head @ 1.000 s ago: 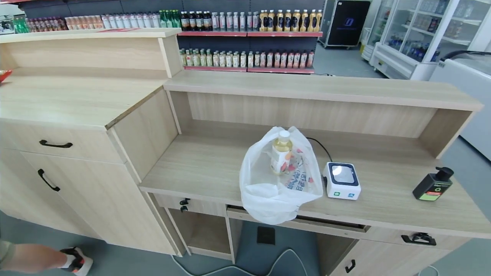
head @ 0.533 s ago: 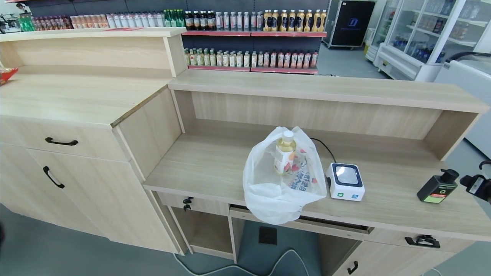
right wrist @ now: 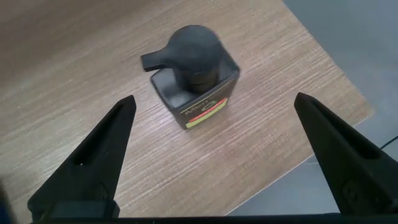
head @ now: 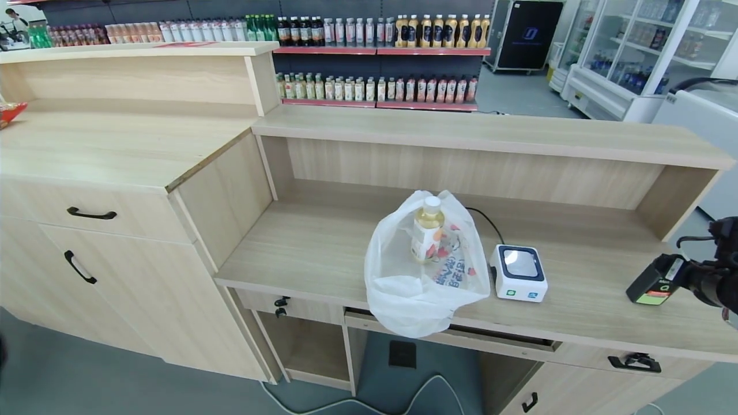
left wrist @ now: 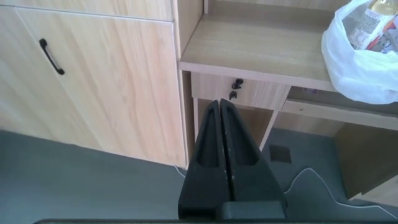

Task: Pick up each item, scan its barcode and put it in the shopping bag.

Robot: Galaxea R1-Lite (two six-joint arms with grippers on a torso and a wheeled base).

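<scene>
Item 1: right gripper [right wrist: 214, 102], released. You have its fingers [right wrist: 93, 162] spread wide, one to each side of the pump bottle [right wrist: 194, 81], and neither touches it.

Item 2: pump bottle, dark body, black pump head, green and red label. It stands upright on the table [head: 323, 248], near the right end and close to the front edge, well apart from the other goods.

Item 3: left gripper [left wrist: 221, 109], clenched on nothing, fingers pressed flat together. You have it pointing nearly level, in front of the table's left corner and the cupboard [left wrist: 112, 81] beside it.

Item 4: scanner [head: 520, 272], white box with a dark-framed window facing up. It sits on the table between the shopping bag [head: 415, 294] and the pump bottle, just beside the bag.

Item 5: shopping bag, white plastic, printed, mouth open. It stands at the table's front edge, and its lower part bulges over that edge.

Item 6: drink bottle [head: 428, 230], white cap, yellow liquid, pictured label. It stands upright inside the shopping bag.

Item 7: surroundings. A raised ledge [head: 490, 132] runs along the back of the table. Beyond it you have shelves [head: 380, 52] of bottled drinks, and glass-door chillers [head: 622, 52] at the far right. The cupboard carries black handles [head: 91, 215].
</scene>
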